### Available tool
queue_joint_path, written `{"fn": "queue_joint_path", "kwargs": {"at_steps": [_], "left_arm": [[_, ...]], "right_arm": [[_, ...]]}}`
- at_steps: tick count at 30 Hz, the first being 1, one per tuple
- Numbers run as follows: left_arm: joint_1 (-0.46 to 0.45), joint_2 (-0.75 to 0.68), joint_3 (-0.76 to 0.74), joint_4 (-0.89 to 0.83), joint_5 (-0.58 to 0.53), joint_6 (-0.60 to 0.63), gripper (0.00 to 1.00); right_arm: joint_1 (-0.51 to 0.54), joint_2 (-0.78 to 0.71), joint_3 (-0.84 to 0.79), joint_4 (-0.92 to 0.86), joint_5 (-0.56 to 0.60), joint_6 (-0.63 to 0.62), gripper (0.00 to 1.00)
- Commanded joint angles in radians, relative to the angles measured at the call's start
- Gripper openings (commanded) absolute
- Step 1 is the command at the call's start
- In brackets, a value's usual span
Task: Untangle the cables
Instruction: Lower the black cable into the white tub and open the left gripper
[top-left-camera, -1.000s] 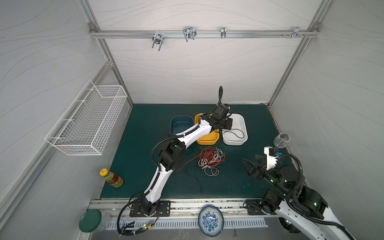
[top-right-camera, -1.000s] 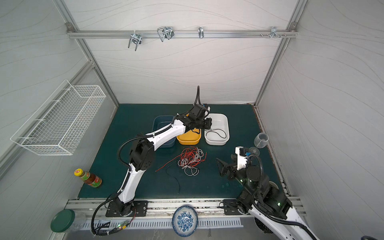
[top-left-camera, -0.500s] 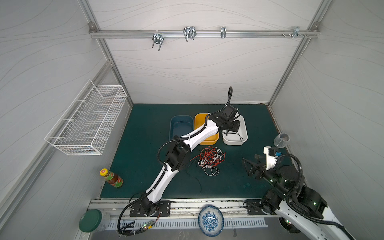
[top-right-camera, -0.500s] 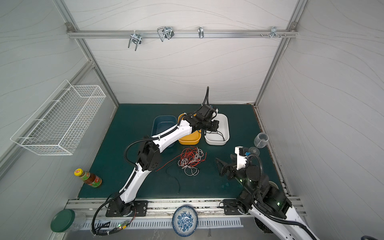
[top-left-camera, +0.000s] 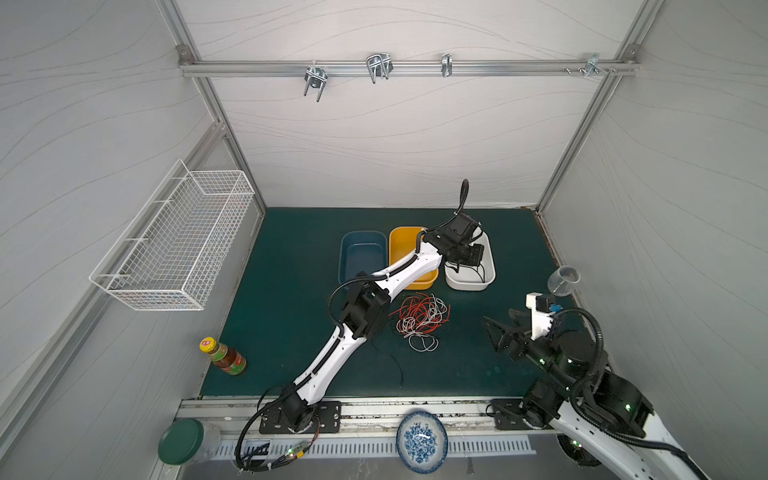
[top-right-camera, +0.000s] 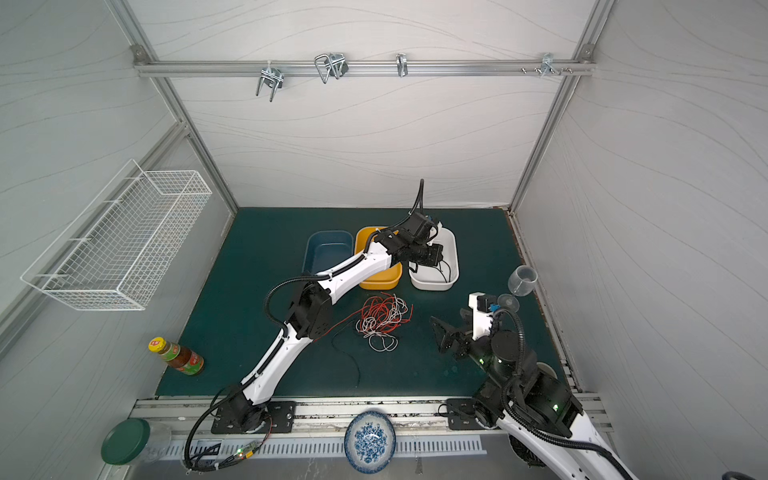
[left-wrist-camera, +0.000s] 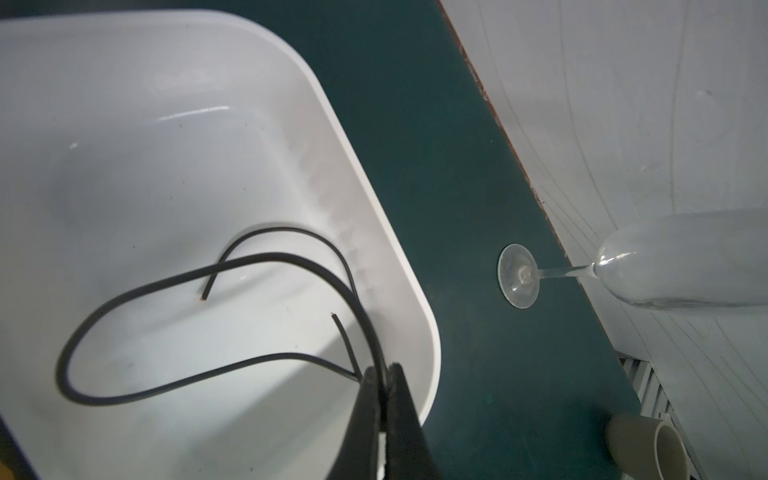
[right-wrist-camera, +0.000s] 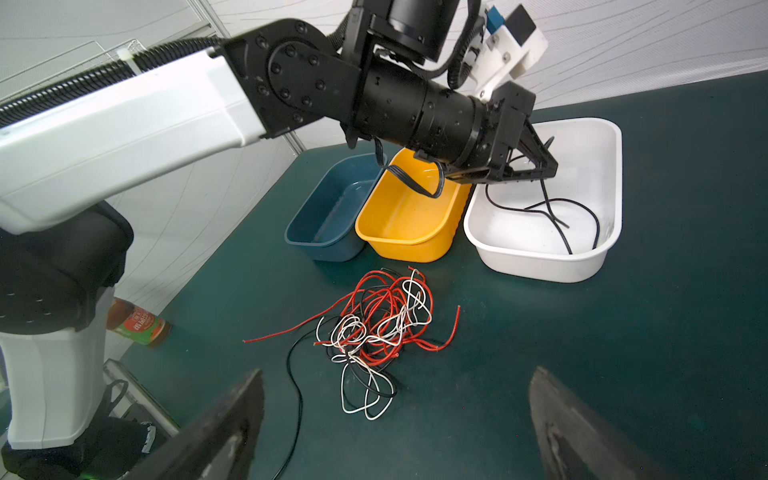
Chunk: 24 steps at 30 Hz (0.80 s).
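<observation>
My left gripper (left-wrist-camera: 384, 374), clenched on a thin black cable (left-wrist-camera: 266, 257), has shifted from the yellow plastic tub (top-left-camera: 404, 245) to over the white plastic tub (left-wrist-camera: 374, 232); drop looks due. Right gripper (right-wrist-camera: 395, 378) gapes, idle.

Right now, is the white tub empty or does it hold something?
Not empty: black cable loops sit inside the white tub, as both wrist views show.

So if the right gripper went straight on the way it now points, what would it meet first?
Probably the cables: the open right gripper aims at the tangle's nearest white loops, with nothing between, though depth is unclear.
</observation>
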Motion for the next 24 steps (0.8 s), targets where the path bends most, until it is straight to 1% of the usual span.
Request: {"fn": "queue_joint_path", "kwargs": {"at_steps": [1, 5, 8, 10, 12, 18, 22, 24], "left_arm": [[-0.004, 0.010, 0.048, -0.001, 0.020, 0.011, 0.12], [-0.005, 0.000, 0.050, -0.018, 0.012, 0.026, 0.19], [0.001, -0.018, 0.054, -0.027, 0.021, 0.030, 0.31], [0.005, -0.029, 0.071, -0.041, 0.024, 0.039, 0.42], [0.008, -0.037, 0.096, -0.062, 0.020, 0.050, 0.49], [0.031, -0.100, 0.100, -0.067, 0.025, 0.039, 0.64], [0.043, -0.158, 0.101, -0.073, 0.011, 0.036, 0.71], [0.052, -0.196, 0.092, -0.083, 0.002, 0.036, 0.72]], "right_arm": [[-0.003, 0.006, -0.004, 0.025, -0.005, -0.007, 0.99], [-0.005, 0.010, -0.004, 0.025, -0.005, -0.007, 0.99], [-0.005, 0.015, -0.004, 0.025, -0.005, -0.007, 0.99], [-0.005, 0.019, -0.003, 0.027, -0.004, -0.004, 0.99], [-0.009, 0.022, -0.004, 0.027, -0.004, -0.005, 0.99], [-0.022, 0.024, -0.006, 0.030, -0.008, -0.003, 0.99], [-0.034, 0.040, -0.002, 0.031, -0.019, -0.004, 0.99], [-0.037, 0.047, -0.002, 0.030, -0.022, -0.004, 0.99]]}}
